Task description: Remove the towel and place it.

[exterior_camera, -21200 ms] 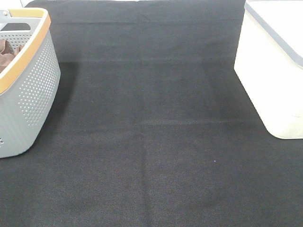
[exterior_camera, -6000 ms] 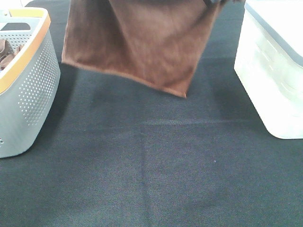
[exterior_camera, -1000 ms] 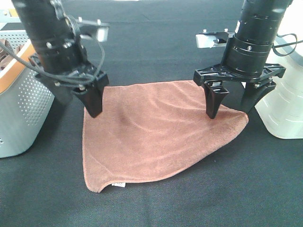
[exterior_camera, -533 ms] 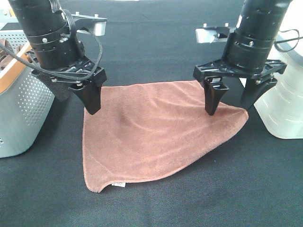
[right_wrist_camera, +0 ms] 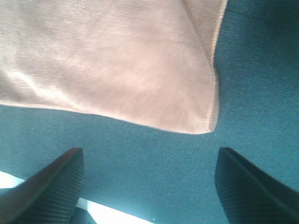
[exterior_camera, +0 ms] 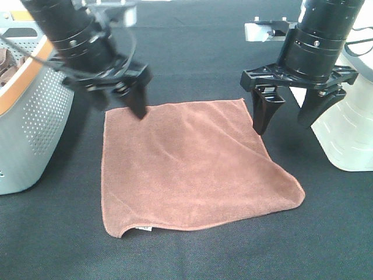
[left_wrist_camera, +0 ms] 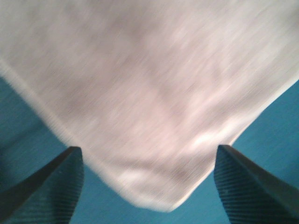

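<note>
The reddish-brown towel [exterior_camera: 192, 169] lies spread flat on the black table cover, with a small white label [exterior_camera: 143, 228] on its near edge. My left gripper [exterior_camera: 119, 104] hangs open well above the towel's far left corner, holding nothing. In the left wrist view that corner of the towel [left_wrist_camera: 149, 93] shows between the two dark fingertips [left_wrist_camera: 42, 186]. My right gripper [exterior_camera: 287, 116] stands open above the far right corner, also empty. The right wrist view shows the towel [right_wrist_camera: 117, 60] corner ahead of the open fingers [right_wrist_camera: 257, 186], with black cover between them.
A grey perforated basket [exterior_camera: 35, 116] with an orange rim stands at the left edge, with brownish cloth [exterior_camera: 6, 58] inside. A white bin [exterior_camera: 349, 134] stands at the right, close beside the right gripper. Black cover surrounds the towel.
The towel has gone from a three-cornered shape to a squarer one, its right corner now nearer the front. The left gripper shifted right and back. The right gripper came down.
</note>
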`<state>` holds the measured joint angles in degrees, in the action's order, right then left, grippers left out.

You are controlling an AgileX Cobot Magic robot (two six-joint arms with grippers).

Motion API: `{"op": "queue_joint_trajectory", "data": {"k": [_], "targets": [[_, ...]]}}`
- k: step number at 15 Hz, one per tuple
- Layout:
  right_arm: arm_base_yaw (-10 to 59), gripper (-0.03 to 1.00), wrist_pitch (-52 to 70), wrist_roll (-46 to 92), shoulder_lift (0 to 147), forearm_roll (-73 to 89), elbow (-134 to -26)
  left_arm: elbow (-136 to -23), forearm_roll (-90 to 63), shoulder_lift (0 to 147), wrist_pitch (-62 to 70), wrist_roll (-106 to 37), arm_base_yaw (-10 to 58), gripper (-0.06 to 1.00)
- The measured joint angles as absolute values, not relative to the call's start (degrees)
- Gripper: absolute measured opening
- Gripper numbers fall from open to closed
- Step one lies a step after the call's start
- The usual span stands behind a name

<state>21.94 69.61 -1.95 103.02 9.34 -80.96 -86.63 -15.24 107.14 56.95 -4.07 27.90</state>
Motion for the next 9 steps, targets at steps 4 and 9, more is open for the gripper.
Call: {"op": "queue_joint_trajectory", "data": {"k": [4,9], "targets": [[21.94,0.73,69.61,-1.95,103.02,9.4,-80.96,-86.63,-17.36,108.63,55.46,-4.87,28.42,0.74],[21.94,0.73,69.67,-1.83,93.79,10.89,-80.9,-86.63,-12.72,104.45,62.91,-5.16,28.42,0.74]]}}
